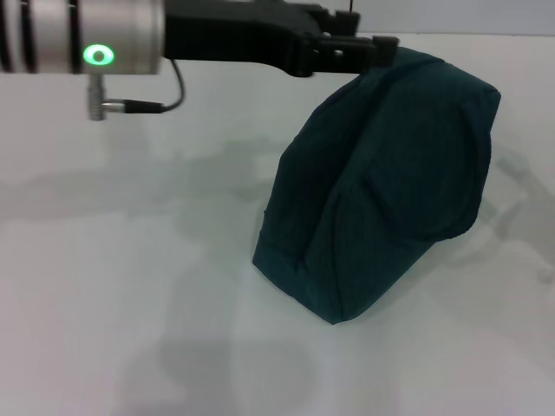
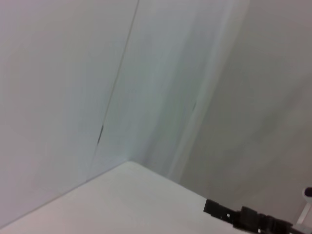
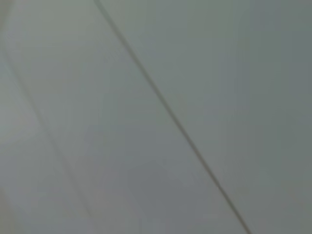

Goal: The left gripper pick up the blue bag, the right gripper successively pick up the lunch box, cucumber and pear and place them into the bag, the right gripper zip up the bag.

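Observation:
The blue bag stands on the white table in the head view, right of centre. It is dark teal fabric and leans over, its top edge lifted toward the upper left. My left gripper reaches in from the upper left on its black arm with the silver section, and it is opening at the bag's top edge. The bag's opening, lining and zipper are hidden. The right gripper, lunch box, cucumber and pear are out of view.
The white table spreads to the left of and in front of the bag. The left wrist view shows pale walls, a table corner and an unidentified black part. The right wrist view shows only a pale surface with a dark line.

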Robot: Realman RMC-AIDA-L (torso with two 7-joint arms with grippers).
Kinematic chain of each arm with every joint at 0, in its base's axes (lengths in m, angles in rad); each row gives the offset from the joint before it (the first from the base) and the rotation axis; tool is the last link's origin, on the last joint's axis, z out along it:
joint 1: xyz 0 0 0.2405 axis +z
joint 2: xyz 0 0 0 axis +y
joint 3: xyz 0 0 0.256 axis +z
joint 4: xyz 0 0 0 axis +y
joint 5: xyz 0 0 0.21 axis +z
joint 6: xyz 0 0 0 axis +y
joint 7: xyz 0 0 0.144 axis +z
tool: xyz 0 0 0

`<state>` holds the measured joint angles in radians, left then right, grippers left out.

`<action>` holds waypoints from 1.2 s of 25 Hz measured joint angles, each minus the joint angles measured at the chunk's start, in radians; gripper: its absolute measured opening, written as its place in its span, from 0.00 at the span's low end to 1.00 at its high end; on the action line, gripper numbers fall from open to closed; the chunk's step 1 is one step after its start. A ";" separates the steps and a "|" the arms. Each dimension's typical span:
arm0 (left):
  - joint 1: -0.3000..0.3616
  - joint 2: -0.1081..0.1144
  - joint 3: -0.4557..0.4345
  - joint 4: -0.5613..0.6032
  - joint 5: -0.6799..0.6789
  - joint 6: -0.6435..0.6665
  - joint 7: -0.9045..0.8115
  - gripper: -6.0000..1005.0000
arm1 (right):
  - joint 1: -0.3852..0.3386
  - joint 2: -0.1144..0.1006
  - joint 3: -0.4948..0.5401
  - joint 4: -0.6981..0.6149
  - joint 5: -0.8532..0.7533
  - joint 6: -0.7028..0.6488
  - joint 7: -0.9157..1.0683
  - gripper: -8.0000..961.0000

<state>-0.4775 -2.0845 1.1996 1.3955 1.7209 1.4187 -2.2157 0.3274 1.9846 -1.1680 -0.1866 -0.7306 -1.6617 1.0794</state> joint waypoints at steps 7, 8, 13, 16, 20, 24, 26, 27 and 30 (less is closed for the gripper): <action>0.104 0.000 -0.127 -0.003 -0.069 0.175 0.218 0.78 | -0.002 -0.062 -0.002 -0.156 -0.210 -0.112 0.003 0.88; 0.130 0.000 -0.143 -0.011 -0.087 0.194 0.252 0.80 | -0.001 -0.070 -0.002 -0.199 -0.262 -0.135 0.006 0.88; 0.232 0.002 -0.211 -0.075 -0.131 0.288 0.414 0.81 | -0.001 -0.073 0.002 -0.312 -0.431 -0.197 0.008 0.88; 0.288 0.003 -0.223 -0.135 -0.121 0.340 0.518 0.81 | 0.001 -0.062 0.002 -0.327 -0.507 -0.205 0.003 0.88; 0.359 0.001 -0.223 -0.234 -0.112 0.359 0.706 0.81 | 0.000 -0.034 0.003 -0.322 -0.604 -0.195 -0.032 0.88; 0.394 0.002 -0.226 -0.358 -0.094 0.361 0.852 0.81 | -0.018 0.006 0.004 -0.306 -0.679 -0.166 -0.107 0.88; 0.396 0.006 -0.227 -0.416 -0.076 0.371 0.896 0.81 | -0.032 0.017 0.000 -0.298 -0.690 -0.153 -0.132 0.88; 0.396 0.008 -0.228 -0.439 -0.060 0.380 0.920 0.81 | -0.037 0.021 -0.004 -0.287 -0.694 -0.150 -0.144 0.88; 0.400 0.008 -0.228 -0.502 -0.016 0.403 1.010 0.81 | -0.037 0.023 -0.010 -0.223 -0.699 -0.149 -0.179 0.88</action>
<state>-0.0777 -2.0762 0.9717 0.8933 1.7044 1.8218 -1.2058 0.2906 2.0076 -1.1779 -0.4093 -1.4298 -1.8109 0.8999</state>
